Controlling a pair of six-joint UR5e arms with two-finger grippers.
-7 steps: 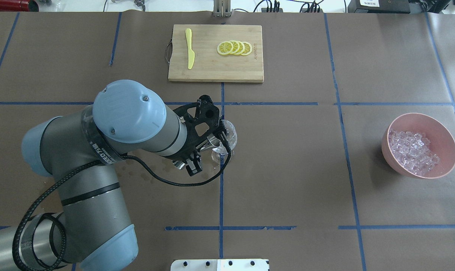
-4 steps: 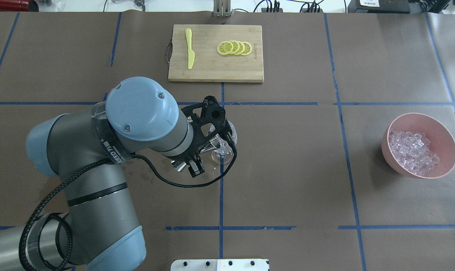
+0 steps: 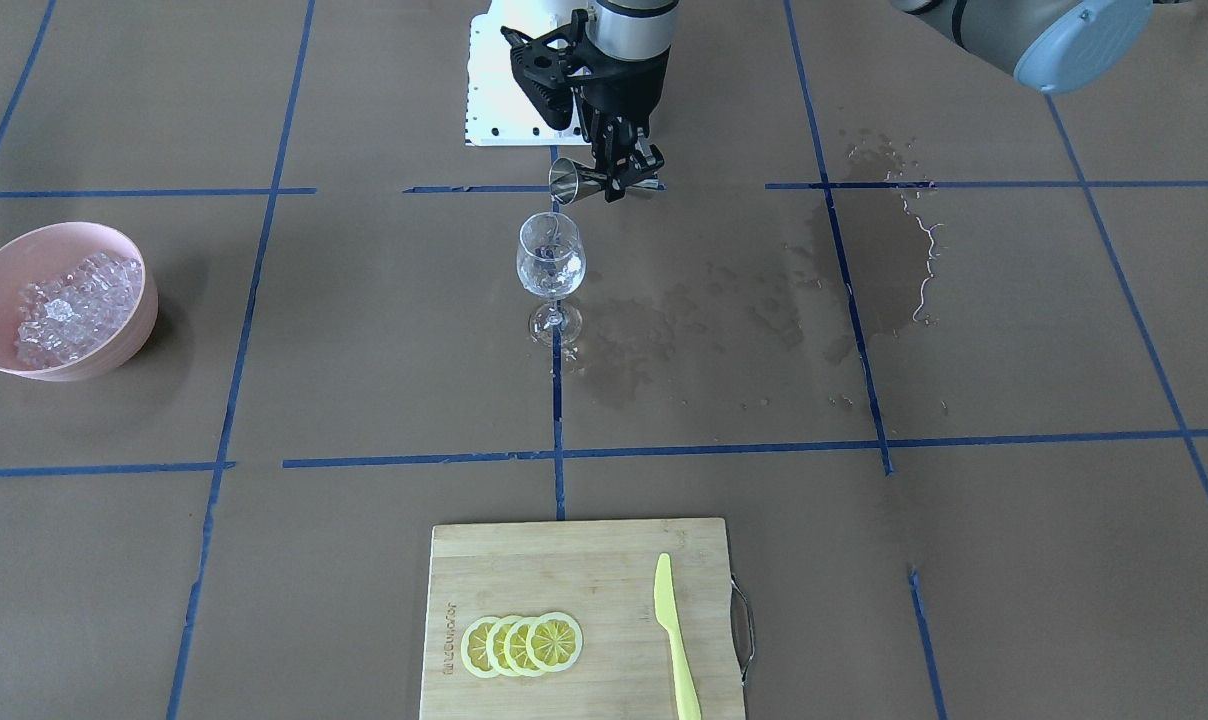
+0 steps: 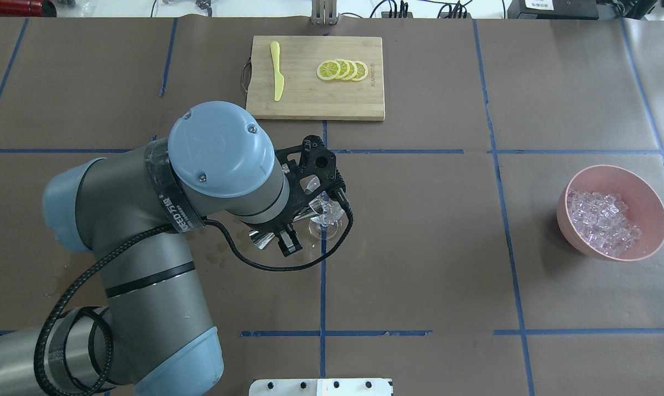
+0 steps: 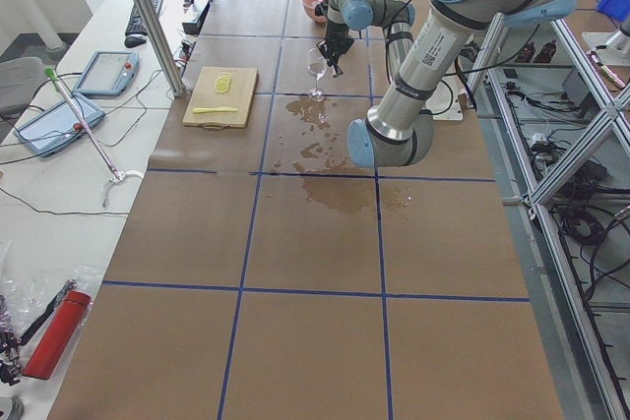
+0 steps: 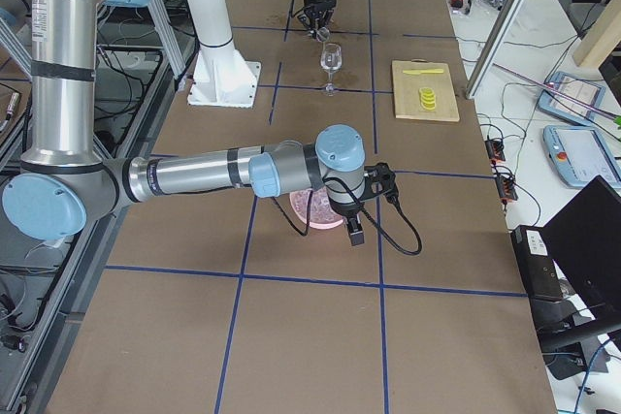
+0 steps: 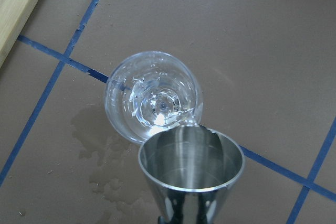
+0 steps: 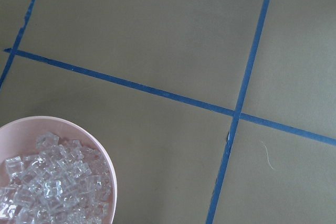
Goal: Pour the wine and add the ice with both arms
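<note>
Left gripper clamps the jigger on its side above the wine glass, its long axis along the table, mouth toward the ice end (right gripper: empty, whether open or closed cannot be told).

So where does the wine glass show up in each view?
Front-facing: wine glass upper centre.
Overhead: glass left of centre, partly under the left hand.
Exterior left: glass top centre.
Exterior right: glass top centre.
Left wrist: glass centre, above the jigger.
Right wrist: not in view.
Landmark: bamboo cutting board with lemon slices.
</note>
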